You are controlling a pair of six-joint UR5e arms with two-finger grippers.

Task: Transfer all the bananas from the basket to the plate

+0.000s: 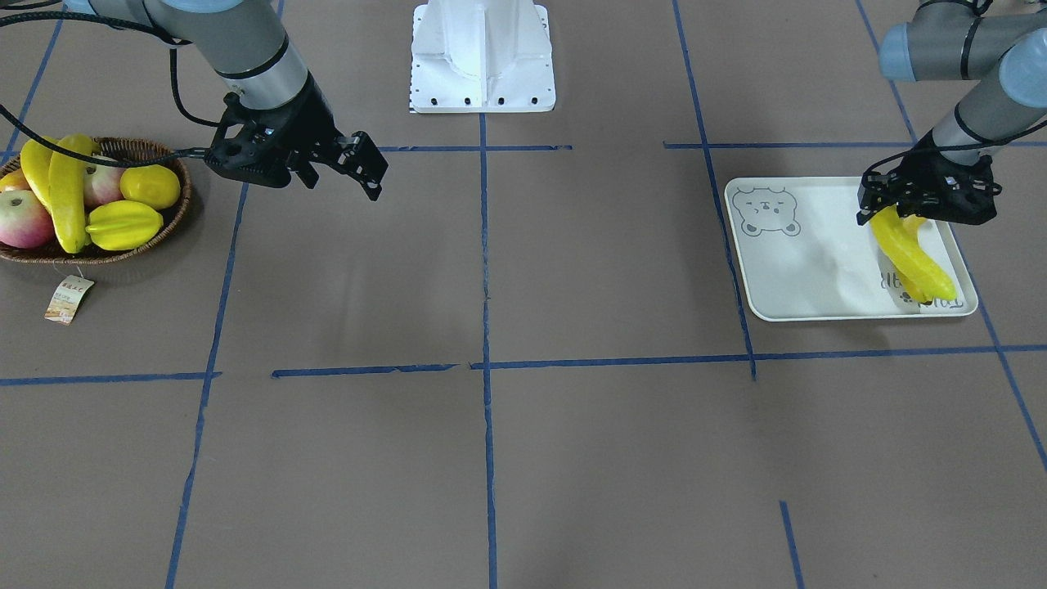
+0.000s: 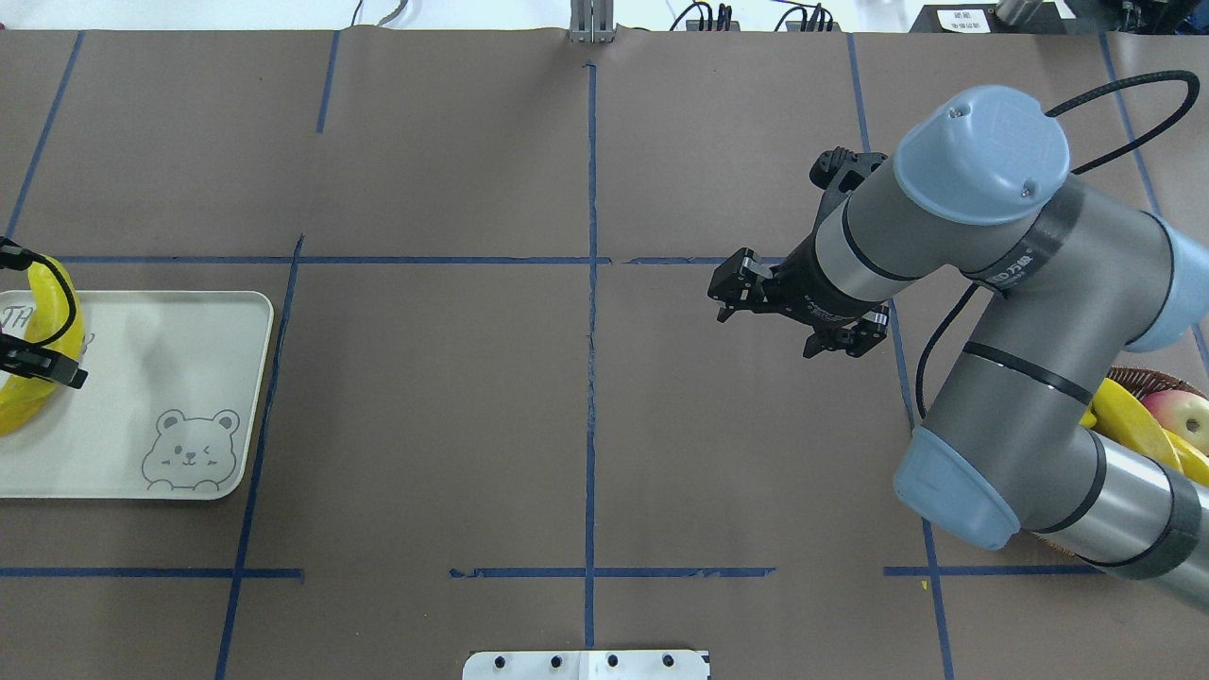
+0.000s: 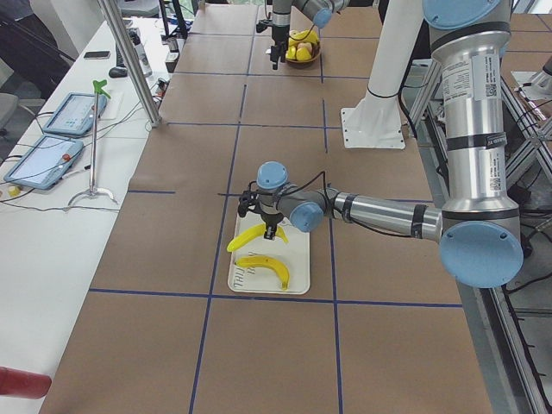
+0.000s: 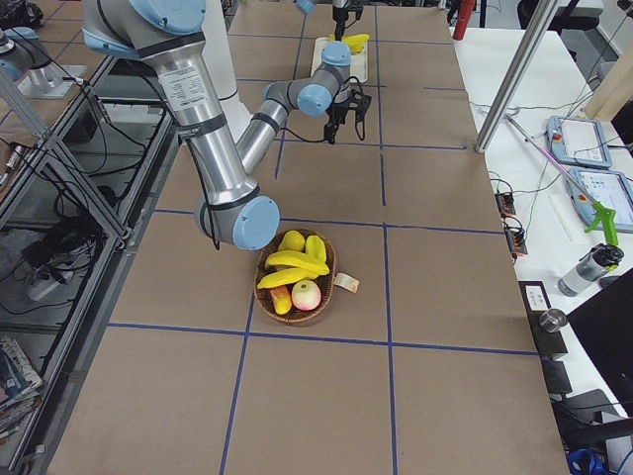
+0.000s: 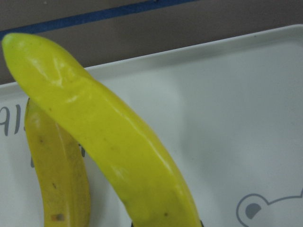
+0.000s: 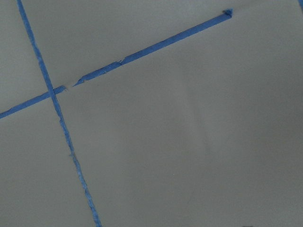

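Observation:
My left gripper is shut on one end of a bright yellow banana, which slants down over the right end of the white bear-face plate. A darker banana lies flat on the plate beneath it. The held banana hangs above the lying one. Two more bananas rest in the wicker basket at the far end. My right gripper hovers open and empty beside the basket, over bare table.
The basket also holds apples, a starfruit and a round yellow fruit; its paper tag lies on the table. The white robot base stands mid-table. Blue tape lines cross the brown surface.

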